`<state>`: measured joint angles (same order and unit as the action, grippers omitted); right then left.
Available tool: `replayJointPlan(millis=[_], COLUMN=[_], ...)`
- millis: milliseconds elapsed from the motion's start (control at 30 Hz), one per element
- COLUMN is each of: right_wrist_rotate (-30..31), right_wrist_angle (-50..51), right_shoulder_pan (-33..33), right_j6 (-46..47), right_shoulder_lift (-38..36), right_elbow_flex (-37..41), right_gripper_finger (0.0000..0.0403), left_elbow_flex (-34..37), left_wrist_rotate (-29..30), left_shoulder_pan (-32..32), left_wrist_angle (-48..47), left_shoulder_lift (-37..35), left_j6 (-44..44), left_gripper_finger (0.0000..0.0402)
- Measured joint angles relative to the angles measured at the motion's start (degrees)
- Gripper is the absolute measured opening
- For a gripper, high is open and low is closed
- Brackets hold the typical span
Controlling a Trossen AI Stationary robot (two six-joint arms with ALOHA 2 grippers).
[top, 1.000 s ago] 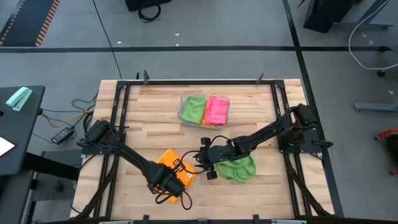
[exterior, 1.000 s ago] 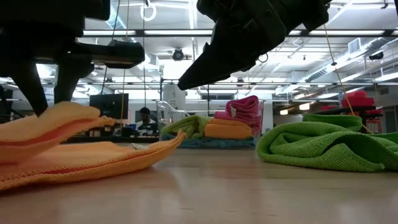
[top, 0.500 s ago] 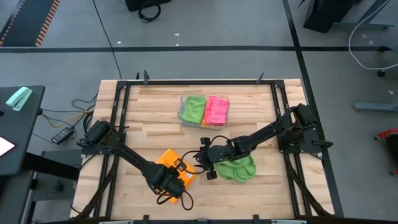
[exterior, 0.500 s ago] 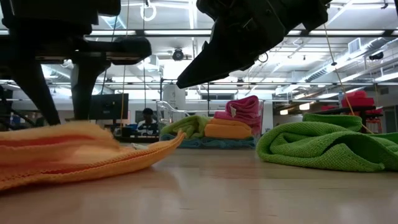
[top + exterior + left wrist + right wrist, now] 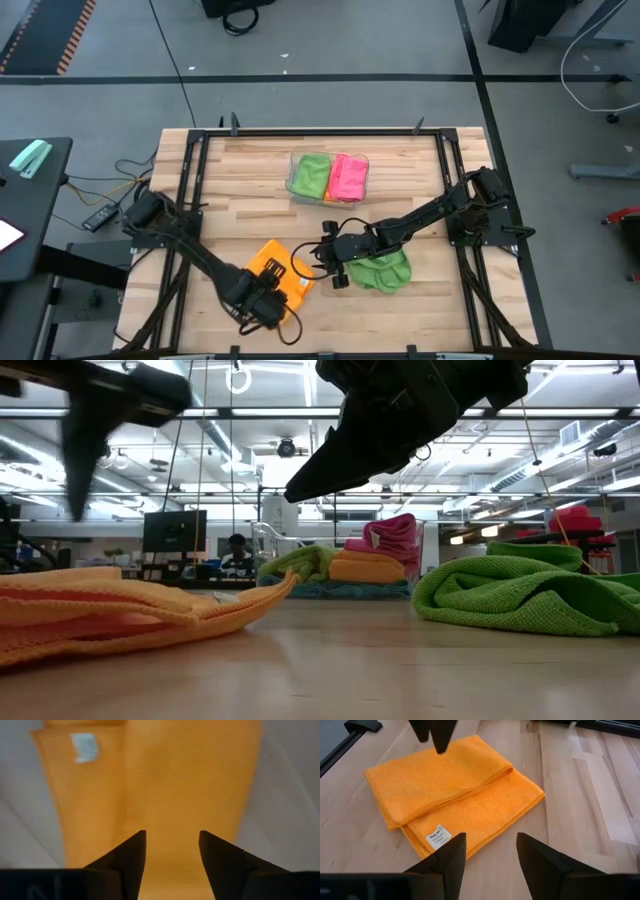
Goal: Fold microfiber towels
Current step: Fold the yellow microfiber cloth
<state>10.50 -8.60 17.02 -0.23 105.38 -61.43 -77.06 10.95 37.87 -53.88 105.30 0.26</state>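
The left gripper [image 5: 171, 851] has just let go, fingers spread above the folded orange towel [image 5: 279, 272]; beside it the right gripper [image 5: 486, 855] hovers with fingers parted and empty, the crumpled green towel [image 5: 381, 268] unfolded.

floor [image 5: 330, 45]: grey | ceiling strip lights [image 5: 250, 412]: lit (long rows) | monitor [image 5: 174, 530]: dark

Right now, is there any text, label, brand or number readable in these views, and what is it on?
None can be read.
White tag sewn on the folded orange towel: printed lines, too small to read.
Same tag in the left wrist view: too blurred to read.
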Motion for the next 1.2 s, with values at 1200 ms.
replayJointPlan(millis=[1200], right_wrist_rotate=[0.0], right_wrist_angle=[-0.4], right_shoulder_pan=[0.0], right_j6=[2.2], right_shoulder_lift=[0.0], right_elbow_flex=[0.0], right_gripper_finger=[0.0183], left_elbow_flex=[6.9], left_wrist_rotate=[18.7], left_shoulder_pan=[16.1], left_wrist_angle=[5.3], left_shoulder_lift=[7.6], left_j6=[-14.7], left_gripper_finger=[0.0176])
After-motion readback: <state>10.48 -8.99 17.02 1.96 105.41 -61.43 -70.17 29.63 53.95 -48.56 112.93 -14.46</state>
